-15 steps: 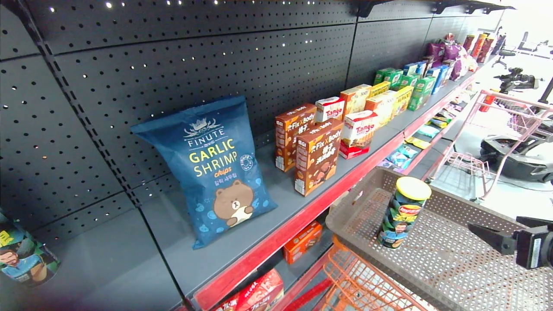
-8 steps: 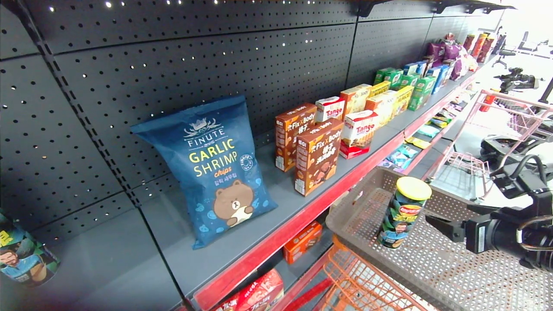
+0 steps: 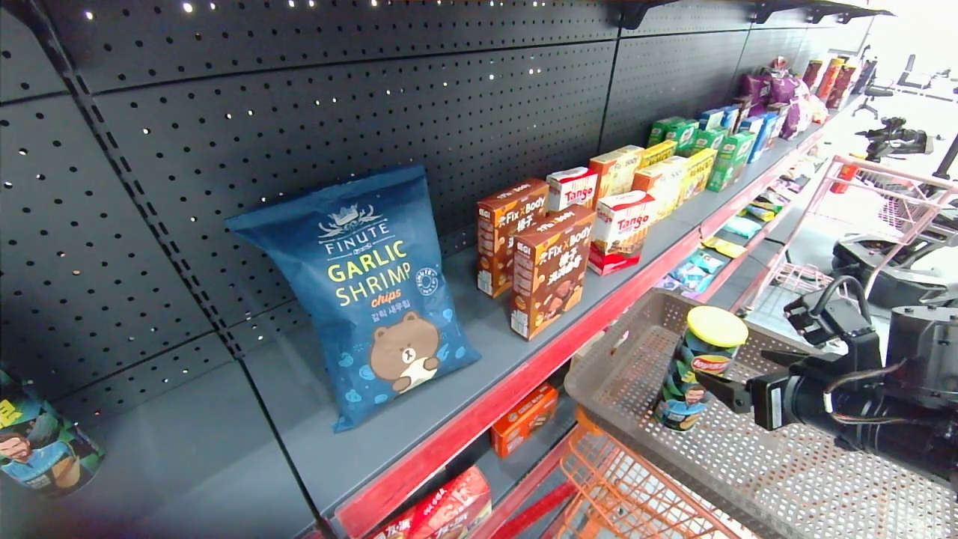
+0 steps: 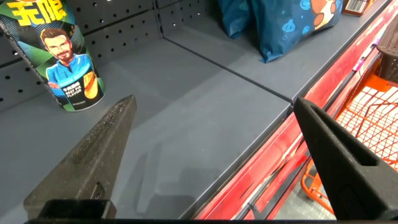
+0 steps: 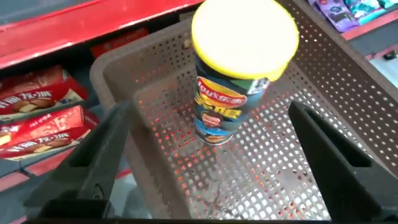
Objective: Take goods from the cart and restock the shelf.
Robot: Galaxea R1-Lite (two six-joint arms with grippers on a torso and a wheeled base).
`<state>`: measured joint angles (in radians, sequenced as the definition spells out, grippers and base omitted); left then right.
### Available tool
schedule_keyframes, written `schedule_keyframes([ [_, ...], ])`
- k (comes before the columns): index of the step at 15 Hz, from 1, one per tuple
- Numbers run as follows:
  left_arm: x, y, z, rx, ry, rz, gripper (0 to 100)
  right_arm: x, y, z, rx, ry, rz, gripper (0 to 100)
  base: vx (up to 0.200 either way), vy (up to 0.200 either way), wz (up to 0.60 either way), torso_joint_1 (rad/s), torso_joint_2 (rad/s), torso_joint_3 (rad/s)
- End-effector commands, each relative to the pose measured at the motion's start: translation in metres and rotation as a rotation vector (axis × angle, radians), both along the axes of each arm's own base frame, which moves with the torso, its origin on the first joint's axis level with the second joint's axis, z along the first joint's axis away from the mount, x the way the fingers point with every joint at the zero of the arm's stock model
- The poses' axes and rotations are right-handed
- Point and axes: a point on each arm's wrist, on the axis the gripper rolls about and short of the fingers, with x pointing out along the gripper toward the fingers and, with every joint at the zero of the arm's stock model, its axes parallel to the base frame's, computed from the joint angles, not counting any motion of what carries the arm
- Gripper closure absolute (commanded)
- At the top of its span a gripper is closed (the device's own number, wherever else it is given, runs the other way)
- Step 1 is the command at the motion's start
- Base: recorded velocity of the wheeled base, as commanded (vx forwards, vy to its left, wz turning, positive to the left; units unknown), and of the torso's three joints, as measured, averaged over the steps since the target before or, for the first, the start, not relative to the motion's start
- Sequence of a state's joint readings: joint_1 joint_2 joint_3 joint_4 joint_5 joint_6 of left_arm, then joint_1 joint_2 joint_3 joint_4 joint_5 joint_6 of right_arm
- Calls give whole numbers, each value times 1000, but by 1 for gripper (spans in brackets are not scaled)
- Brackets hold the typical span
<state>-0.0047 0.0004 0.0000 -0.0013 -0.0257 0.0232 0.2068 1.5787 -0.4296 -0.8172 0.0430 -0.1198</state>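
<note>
A tall chips can (image 3: pixel 700 367) with a yellow lid stands upright in the cart's brown perforated basket (image 3: pixel 786 464). My right gripper (image 3: pixel 741 378) hangs open just right of it, level with its lower half. From the wrist, the can (image 5: pixel 239 68) stands ahead of the spread fingers (image 5: pixel 93 168), clear of both. A second such can (image 4: pixel 65 59) stands on the grey shelf (image 4: pixel 205 106) at the far left. My left gripper (image 4: pixel 211 124) is open above the shelf's bare part, holding nothing.
A blue chips bag (image 3: pixel 367 292) leans on the pegboard back. Brown boxes (image 3: pixel 550 269) and more cartons line the shelf to the right. An orange wire basket (image 3: pixel 621 486) sits under the brown one. A pink cart (image 3: pixel 883 209) stands farther right. Red packs (image 5: pixel 37 118) lie on the lower shelf.
My right arm has come in from the right edge toward the can in the basket, its open gripper now close beside it. The goods have not moved.
</note>
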Motion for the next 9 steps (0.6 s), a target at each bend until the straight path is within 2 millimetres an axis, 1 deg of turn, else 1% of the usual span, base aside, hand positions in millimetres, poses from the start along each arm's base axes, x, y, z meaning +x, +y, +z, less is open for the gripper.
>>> schedule_keyframes([
  [1, 0, 0, 0, 0, -1, 0, 0, 8, 2, -12, -11, 35, 1, 0, 0, 0, 0, 0, 0, 0],
  [5, 0, 0, 0, 0, -1, 0, 0, 23, 6, -21, 3, -38, 3, 0, 0, 0, 0, 0, 0, 0],
  [6, 0, 0, 0, 0, -1, 0, 0, 23, 6, -21, 3, -38, 3, 0, 0, 0, 0, 0, 0, 0],
  [7, 0, 0, 0, 0, -1, 0, 0, 28, 7, -23, 5, -56, 2, 0, 0, 0, 0, 0, 0, 0],
  [9, 0, 0, 0, 0, -1, 0, 0, 30, 7, -34, -7, -58, 6, 0, 0, 0, 0, 0, 0, 0],
])
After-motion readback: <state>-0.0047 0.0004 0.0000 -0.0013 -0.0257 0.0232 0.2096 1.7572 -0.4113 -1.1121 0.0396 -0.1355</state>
